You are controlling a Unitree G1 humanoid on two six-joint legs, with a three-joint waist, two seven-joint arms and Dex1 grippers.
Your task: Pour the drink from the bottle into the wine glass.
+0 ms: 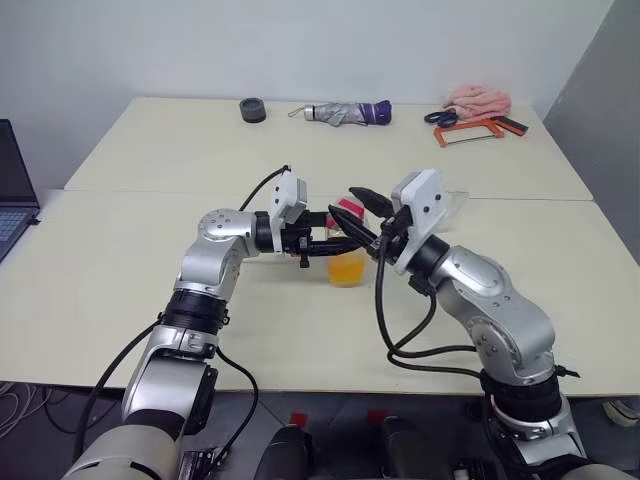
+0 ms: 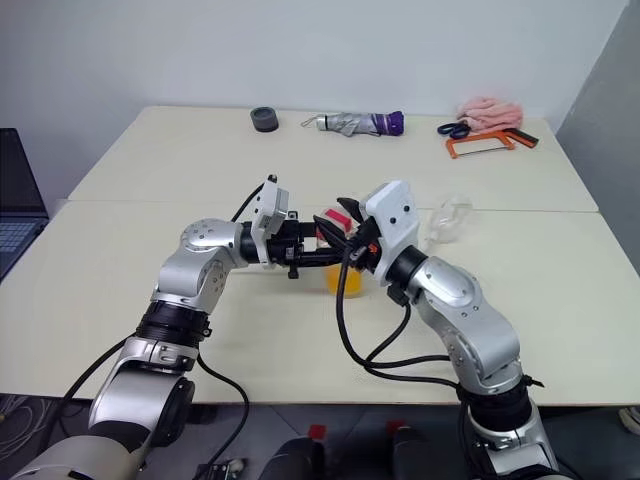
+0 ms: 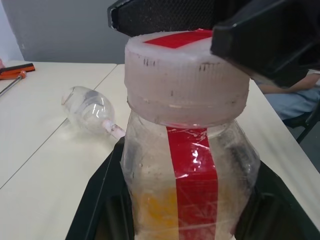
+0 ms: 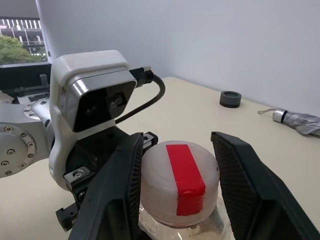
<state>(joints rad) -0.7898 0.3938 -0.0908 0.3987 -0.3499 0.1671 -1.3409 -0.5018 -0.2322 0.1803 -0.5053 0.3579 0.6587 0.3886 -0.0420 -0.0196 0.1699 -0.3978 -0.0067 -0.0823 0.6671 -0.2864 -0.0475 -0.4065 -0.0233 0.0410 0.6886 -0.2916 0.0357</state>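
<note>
Left claw (image 3: pixel 180 220) round upright bottle (image 3: pixel 187 165), cap (image 4: pixel 179 175) uppermost.

There are two grippers, left (image 1: pixel 335 238) and right (image 1: pixel 372 222), one bottle (image 3: pixel 187 170), one wine glass (image 3: pixel 89 108), one umbrella (image 1: pixel 347 113), one tape roll (image 1: pixel 253 110), one hacksaw (image 1: pixel 475 131), one scissors (image 1: pixel 441 117), one pink cloth (image 1: pixel 478 98).

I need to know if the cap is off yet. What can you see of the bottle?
The bottle is small, clear plastic, upright, with a red strip running up its side and over the wide whitish cap, still on. Orange drink fills its bottom. The left gripper clamps its body; the right gripper's fingers flank the cap.
</note>
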